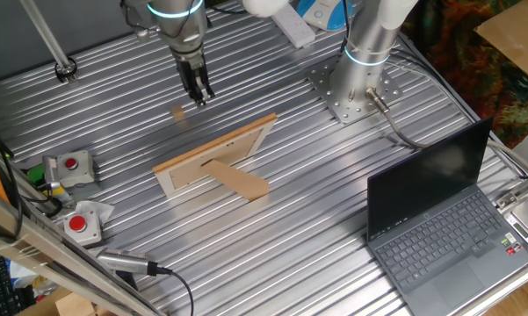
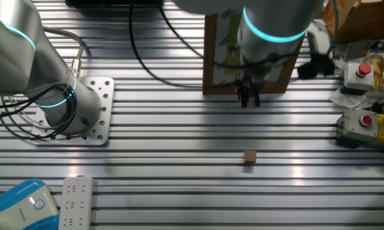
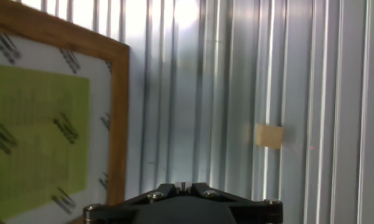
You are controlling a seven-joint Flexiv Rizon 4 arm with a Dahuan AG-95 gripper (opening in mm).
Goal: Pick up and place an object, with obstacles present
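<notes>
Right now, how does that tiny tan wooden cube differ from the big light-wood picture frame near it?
The tiny tan wooden cube is a small solid lump, while the big light-wood picture frame is wide, thin and far larger. The cube sits flat and alone on the ribbed metal table; the frame stands tilted, propped on a brown cardboard flap. The frame holds a yellow-green printed sheet; the cube is plain. Both are pale wood, untouched by the gripper.

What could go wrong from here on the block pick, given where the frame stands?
1. The gripper hangs above the table, fingers close together, off to one side of the wooden block; if it descended here it would likely miss.
2. The picture frame stands propped close by; a sideways sweep of the arm could knock it over.
3. The block is small on the ridged table; an off-centre close may tip or push it away.
</notes>
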